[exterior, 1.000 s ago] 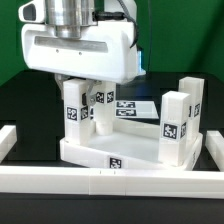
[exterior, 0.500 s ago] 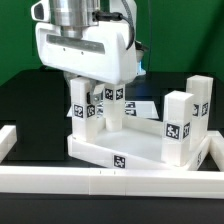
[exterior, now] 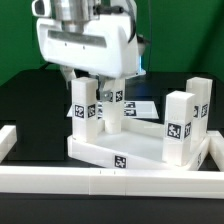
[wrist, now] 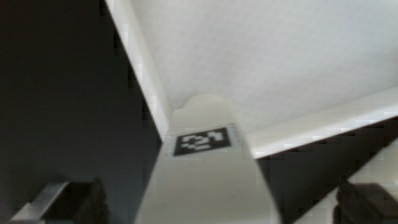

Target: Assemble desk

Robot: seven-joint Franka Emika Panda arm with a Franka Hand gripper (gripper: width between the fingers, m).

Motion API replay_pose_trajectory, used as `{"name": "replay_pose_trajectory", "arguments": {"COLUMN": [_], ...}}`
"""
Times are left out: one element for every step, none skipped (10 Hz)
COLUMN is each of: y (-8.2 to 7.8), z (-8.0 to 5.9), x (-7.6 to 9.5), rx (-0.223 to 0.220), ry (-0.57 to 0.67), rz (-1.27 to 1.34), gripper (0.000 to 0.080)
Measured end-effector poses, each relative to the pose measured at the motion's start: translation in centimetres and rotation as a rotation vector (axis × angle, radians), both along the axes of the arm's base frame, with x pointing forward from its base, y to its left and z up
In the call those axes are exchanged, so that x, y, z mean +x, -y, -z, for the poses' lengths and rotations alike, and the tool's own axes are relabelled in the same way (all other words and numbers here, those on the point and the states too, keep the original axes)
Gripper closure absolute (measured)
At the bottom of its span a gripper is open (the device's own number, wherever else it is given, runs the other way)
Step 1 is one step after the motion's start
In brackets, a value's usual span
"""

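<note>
The white desk tabletop (exterior: 120, 152) lies on the black table with white tagged legs standing on it. Two legs (exterior: 83, 114) (exterior: 112, 112) stand on the exterior view's left and two more (exterior: 176, 125) (exterior: 199, 104) on its right. My gripper (exterior: 96, 84) hangs just above the left pair, its white hand covering the back one's top. In the wrist view one leg (wrist: 206, 150) runs up between my dark fingers (wrist: 61, 202), with a dark gap on each side. The gripper (wrist: 214, 200) is open and touches nothing. The tabletop's floor (wrist: 285, 50) shows beyond the leg.
Long white border rails lie along the front (exterior: 100, 182), the exterior view's left (exterior: 8, 140) and its right (exterior: 214, 150). The marker board (exterior: 142, 106) lies flat behind the tabletop. A green backdrop rises behind the table.
The jaws have spread wide and let go of the left leg. Earlier the tabletop with its legs slid toward the exterior view's right. The hand has lifted slightly.
</note>
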State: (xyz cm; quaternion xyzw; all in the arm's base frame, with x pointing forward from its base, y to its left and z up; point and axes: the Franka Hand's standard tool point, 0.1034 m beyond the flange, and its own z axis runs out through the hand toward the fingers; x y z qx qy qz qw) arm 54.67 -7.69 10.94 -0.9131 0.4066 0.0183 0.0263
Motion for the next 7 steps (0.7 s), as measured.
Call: {"name": "replay_pose_trajectory", "arguments": {"y": [-0.76, -1.15, -1.01, -0.98, -1.0, -1.0, -1.0], "z": [-1.07, -1.4, -1.11, -0.99, -0.97, -0.93, -0.88], "x": [-0.02, 0.01, -0.1, -0.15, -0.15, -0.17, -0.19], "rx": [0.02, 0.026, 0.024, 0.023, 0.023, 0.023, 0.023], "ry": [-0.001, -0.001, -0.006, -0.008, -0.008, -0.009, -0.01], "rz": [0.011, 0.008, 0.01, 0.01, 0.01, 0.01, 0.01], "gripper": [0.0154, 0.0151, 0.015, 0.015, 0.015, 0.015, 0.015]}}
